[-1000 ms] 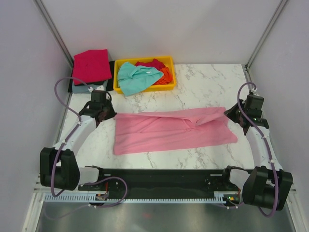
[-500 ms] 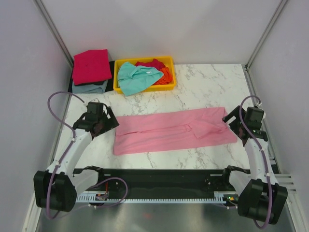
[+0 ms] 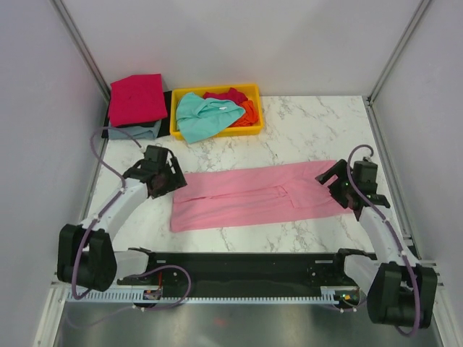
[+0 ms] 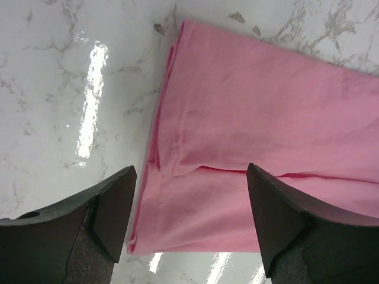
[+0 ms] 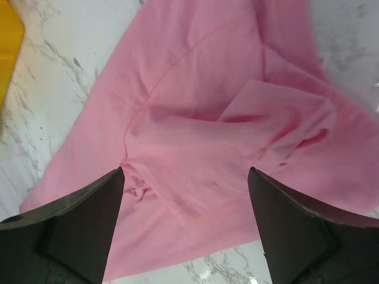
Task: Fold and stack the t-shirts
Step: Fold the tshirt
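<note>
A light pink t-shirt [image 3: 260, 195] lies folded into a long band across the marble table. My left gripper [image 3: 165, 181] hangs open over its left end, which shows between the black fingers [image 4: 112, 213] as pink t-shirt [image 4: 254, 118] with a folded edge. Over the right end my right gripper [image 3: 336, 186] is open too, with rumpled pink t-shirt [image 5: 201, 118] below it. Neither left gripper [image 4: 192, 219] nor right gripper [image 5: 186, 219] holds anything. A teal t-shirt [image 3: 206, 116], a red one [image 3: 228, 95] and an orange one [image 3: 249, 112] lie in the tray.
The yellow tray [image 3: 217, 87] stands at the back centre, and its corner [image 5: 6, 53] shows in the right wrist view. At the back left a folded crimson t-shirt [image 3: 137, 97] lies on a grey-blue one [image 3: 134, 131]. Walls close in the left and right sides.
Both grippers went from shut to open and let the pink t-shirt go. It now lies flatter. Both arms moved toward the front over the shirt's ends.
</note>
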Robot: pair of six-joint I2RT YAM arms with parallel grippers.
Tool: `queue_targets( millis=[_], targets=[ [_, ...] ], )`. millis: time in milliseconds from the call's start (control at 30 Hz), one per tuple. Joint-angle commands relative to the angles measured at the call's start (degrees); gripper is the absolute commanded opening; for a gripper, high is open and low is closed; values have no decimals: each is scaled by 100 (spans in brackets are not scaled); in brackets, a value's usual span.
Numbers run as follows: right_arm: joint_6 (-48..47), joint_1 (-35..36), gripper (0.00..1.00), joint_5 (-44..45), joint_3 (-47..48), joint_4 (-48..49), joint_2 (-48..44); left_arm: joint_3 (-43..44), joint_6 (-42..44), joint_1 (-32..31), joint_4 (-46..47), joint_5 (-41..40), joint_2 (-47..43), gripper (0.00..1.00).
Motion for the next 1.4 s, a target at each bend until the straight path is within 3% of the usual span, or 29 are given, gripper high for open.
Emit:
queue_targets(
  millis=[0, 133, 233, 433, 567, 800, 900, 1033, 1200, 1367],
  targets=[
    [315, 681, 93, 328, -108, 458, 620, 168, 1, -336, 405, -113, 445, 82],
    [386, 796, 91, 293, -152, 1082, 1918, 195, 37, -451, 502, -71, 911, 82],
    [290, 797, 91, 477, 321, 1127, 2764, 221, 80, -548, 502, 131, 1219, 82],
    [202, 753, 92, 759, 1876, 873, 4381, 230, 124, -794, 485, 474, 1783, 82],
    [228, 753, 92, 663, 3595, 636, 5602, 160, 46, -1189, 494, 554, 1818, 80],
    [219, 788, 91, 275, 6086, 398, 7605, -33, -771, -2628, 748, 1133, 1941, 80],
    [123, 788, 92, 188, 7245, 197, 8387, -218, -1394, -3374, 1344, 1625, 2037, 80],
    [-114, 718, 95, 100, 8792, -296, 9172, 88, -2159, -4387, 1995, 2091, 2869, 80],
    [-167, 507, 98, 56, 9041, -332, 9375, 1362, -2547, -5467, 2313, 2662, 4066, 80],
    [-299, 313, 98, -75, 9068, -340, 9367, 2110, -2767, -5882, 2366, 2857, 4543, 80]
  ],
)
